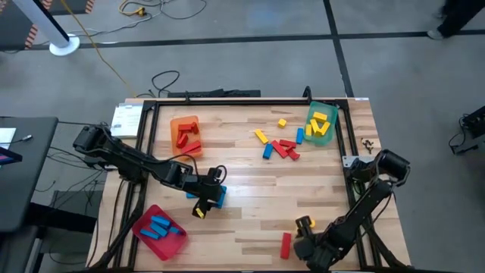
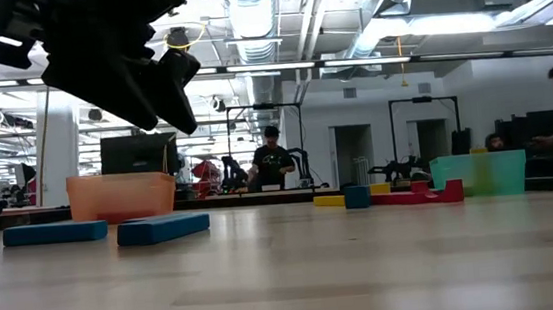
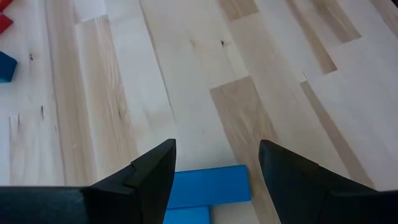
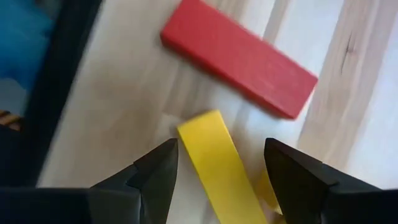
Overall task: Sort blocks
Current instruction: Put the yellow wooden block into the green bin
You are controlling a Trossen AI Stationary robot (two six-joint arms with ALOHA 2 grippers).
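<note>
My left gripper (image 3: 217, 146) is open and hangs above two blue blocks (image 3: 208, 186) that lie flat on the table, left of centre (image 1: 217, 196). The low view shows this gripper (image 2: 166, 94) clear of the blue blocks (image 2: 162, 228). My right gripper (image 4: 221, 146) is open near the table's near edge (image 1: 303, 227). Its fingers stand on either side of a yellow block (image 4: 214, 168) lying on the wood. A red block (image 4: 239, 56) lies just to the left of it (image 1: 286, 244). More red, blue and yellow blocks (image 1: 282, 145) lie loose towards the far right.
An orange tray (image 1: 173, 121) at the far left holds red blocks. A green tray (image 1: 311, 112) at the far right holds yellow ones, and a red tray (image 1: 144, 235) at the near left holds blue ones. A black rail frames the table. People stand in the room beyond.
</note>
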